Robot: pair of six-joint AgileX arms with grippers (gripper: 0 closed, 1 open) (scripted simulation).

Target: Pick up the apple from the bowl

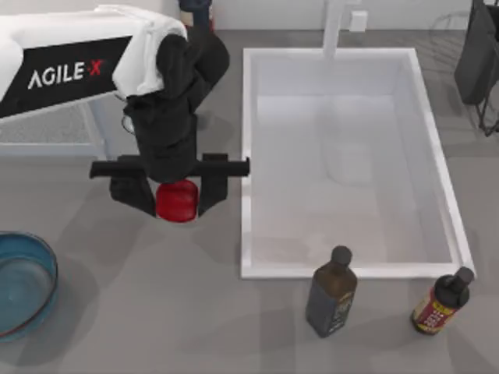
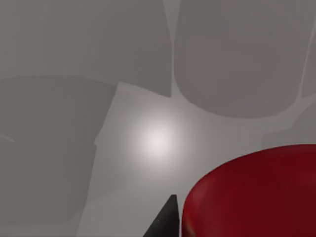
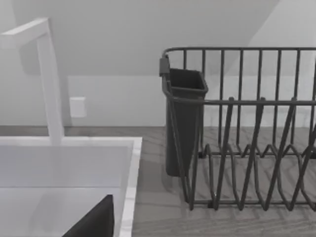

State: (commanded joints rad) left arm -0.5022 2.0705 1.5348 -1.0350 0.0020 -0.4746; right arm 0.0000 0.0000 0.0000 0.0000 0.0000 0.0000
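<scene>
The left gripper [image 1: 178,201] holds the apple [image 1: 177,200] between its fingers above the table [image 1: 156,312], well clear of the bowl [image 1: 48,261], so the pick looks done.

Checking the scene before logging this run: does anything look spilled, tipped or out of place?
Nothing stands out. The left gripper holds the apple above the counter, away from the bowl. Both bottles stand upright by the sink.
</scene>
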